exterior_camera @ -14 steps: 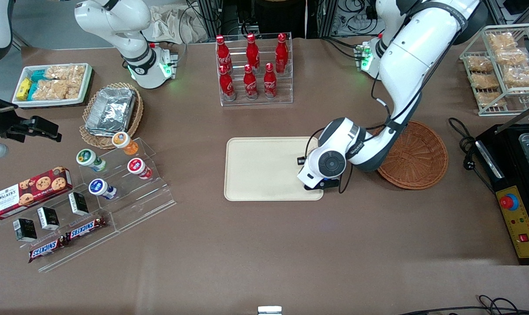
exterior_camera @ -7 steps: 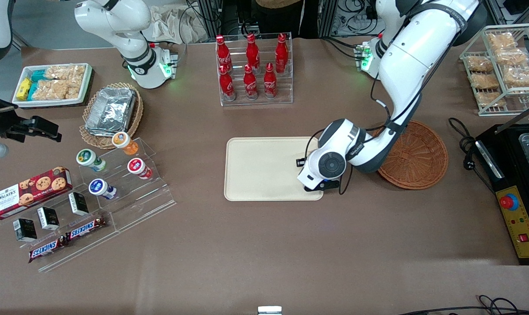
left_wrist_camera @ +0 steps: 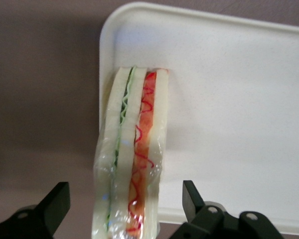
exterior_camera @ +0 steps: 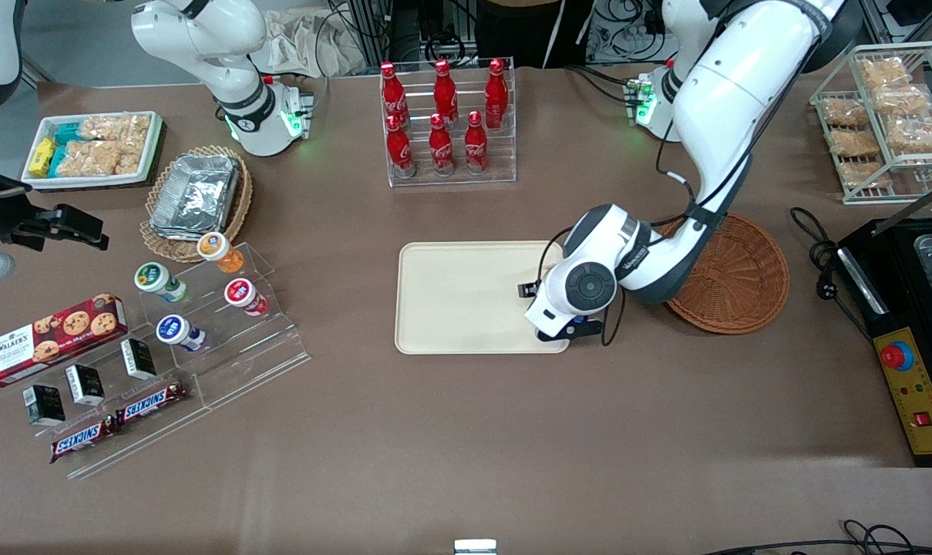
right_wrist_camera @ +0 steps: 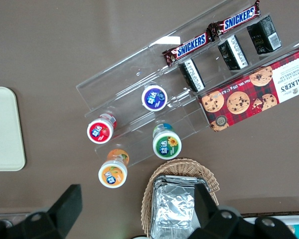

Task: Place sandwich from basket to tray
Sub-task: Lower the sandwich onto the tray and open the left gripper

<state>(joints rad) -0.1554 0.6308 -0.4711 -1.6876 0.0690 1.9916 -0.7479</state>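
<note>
The sandwich [left_wrist_camera: 134, 159], a white-bread wedge in clear film with green and red-orange filling, lies along the rim of the cream tray [left_wrist_camera: 229, 99], at the end nearest the basket. My left gripper [left_wrist_camera: 124, 186] is open and straddles it, with a gap between each black finger [left_wrist_camera: 55, 201] and the bread. In the front view the gripper [exterior_camera: 558, 325] hangs low over the tray [exterior_camera: 458, 297] at that same end, and the wrist hides the sandwich. The reddish-brown wicker basket [exterior_camera: 735, 274] sits beside the tray toward the working arm's end, with nothing showing in it.
A clear rack of red cola bottles [exterior_camera: 446, 123] stands farther from the front camera than the tray. A black appliance with a red button [exterior_camera: 909, 354] lies past the basket. Acrylic steps with cups and snack bars [exterior_camera: 188, 339] are toward the parked arm's end.
The wrist has shifted a little toward the basket and turned slightly; it stays over the tray's end. Tray and basket have not moved.
</note>
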